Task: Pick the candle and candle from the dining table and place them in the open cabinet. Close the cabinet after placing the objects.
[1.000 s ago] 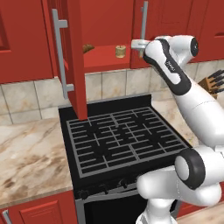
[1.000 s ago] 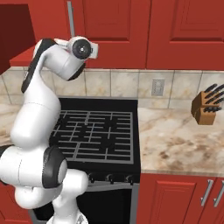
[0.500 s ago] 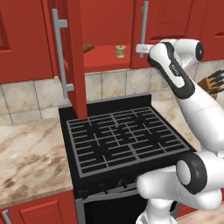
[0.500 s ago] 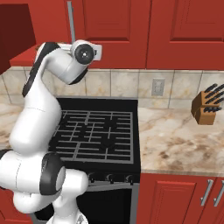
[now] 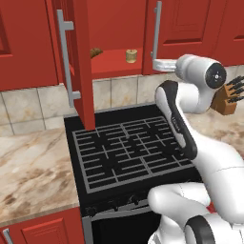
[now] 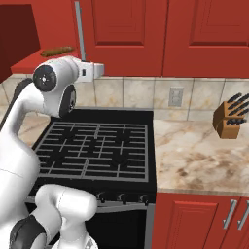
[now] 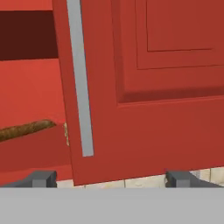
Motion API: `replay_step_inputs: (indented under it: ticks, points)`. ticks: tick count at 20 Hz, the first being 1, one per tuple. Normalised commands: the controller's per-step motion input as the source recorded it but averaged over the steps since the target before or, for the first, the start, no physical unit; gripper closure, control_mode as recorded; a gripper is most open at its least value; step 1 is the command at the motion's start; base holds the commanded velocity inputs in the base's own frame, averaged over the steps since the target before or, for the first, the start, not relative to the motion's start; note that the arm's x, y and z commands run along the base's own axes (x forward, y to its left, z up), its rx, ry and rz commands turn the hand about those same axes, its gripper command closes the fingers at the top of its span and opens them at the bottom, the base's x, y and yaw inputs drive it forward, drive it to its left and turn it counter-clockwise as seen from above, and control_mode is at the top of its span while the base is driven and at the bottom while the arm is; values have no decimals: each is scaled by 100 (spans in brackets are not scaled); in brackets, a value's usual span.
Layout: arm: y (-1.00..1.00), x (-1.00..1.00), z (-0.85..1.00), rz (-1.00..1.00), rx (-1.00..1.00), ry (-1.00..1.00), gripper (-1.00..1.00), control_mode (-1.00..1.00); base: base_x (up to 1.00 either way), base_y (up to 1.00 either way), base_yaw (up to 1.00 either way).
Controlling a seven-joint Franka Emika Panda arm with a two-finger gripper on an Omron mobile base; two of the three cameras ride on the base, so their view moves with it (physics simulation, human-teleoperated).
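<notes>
The red wall cabinet (image 5: pixel 119 33) stands over my stove (image 5: pixel 126 152), its left door (image 5: pixel 78 62) swung out toward me edge-on and its right door (image 5: pixel 190 24) closed flat, each with a long silver bar handle. On the red shelf inside, the golden-tan candle (image 5: pixel 131 55) sits upright near the middle, and the brown elongated lump (image 5: pixel 95 52) lies to its left, partly behind the open door. A knife block (image 6: pixel 232 116) rests on the marbled counter to the right. My gripper (image 7: pixel 111 177) is held just below the right door's handle (image 7: pixel 81 83), jaws spread wide and holding nothing.
</notes>
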Motion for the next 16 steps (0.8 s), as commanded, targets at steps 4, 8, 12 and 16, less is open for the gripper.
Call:
replay_step_inputs:
  ticks: [4, 8, 12, 16]
  points:
    - [2, -100, 29, -29, 0, 0, -100, -100, 0, 0, 0]
    - [0, -100, 50, -19, 0, 8, -100, -100, 0, 0, 0]
    - [0, -100, 42, -13, 0, 20, -100, -100, 0, 0, 0]
    - [-10, -100, 32, -9, 0, 17, -100, -100, 0, 0, 0]
